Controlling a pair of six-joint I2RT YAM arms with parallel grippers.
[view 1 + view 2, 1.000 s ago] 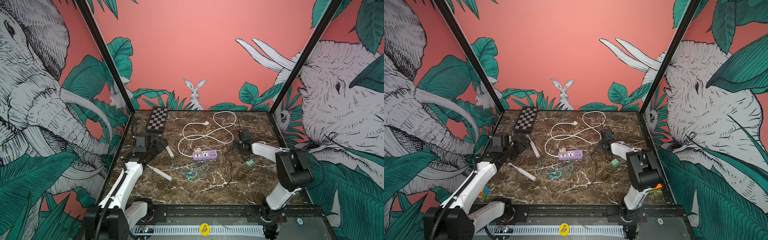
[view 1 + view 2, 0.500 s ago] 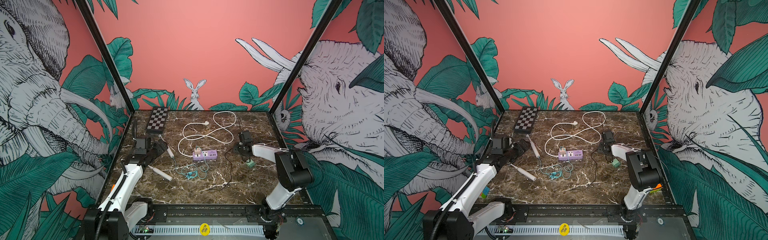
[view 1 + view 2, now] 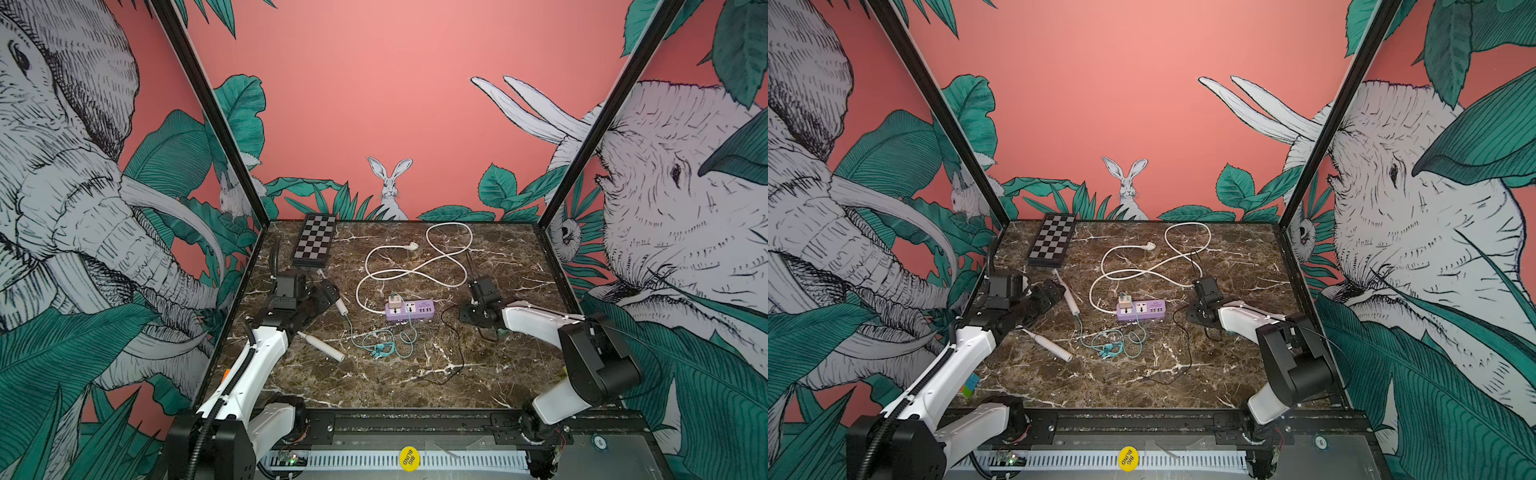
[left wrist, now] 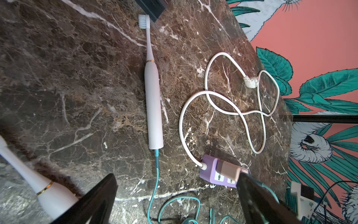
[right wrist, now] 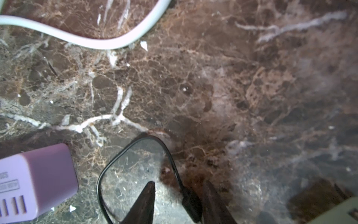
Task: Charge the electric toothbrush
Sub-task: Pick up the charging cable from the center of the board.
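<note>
Pink-white toothbrush [image 4: 153,104] lies flat on the counter [image 4: 67,77], teal cable [image 4: 156,174] already in its base (so charging looks wired). Left gripper [image 4: 176,180] hangs jaws wide, apparently ready to grasp; right gripper [image 5: 179,186], jaws narrow, brackets the plug of the black cable [image 5: 190,203], likely clearing it.

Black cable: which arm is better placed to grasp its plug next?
Right. The right gripper has the plug between its jaws, not yet clamped; the left gripper is open, left of the strip.
</note>
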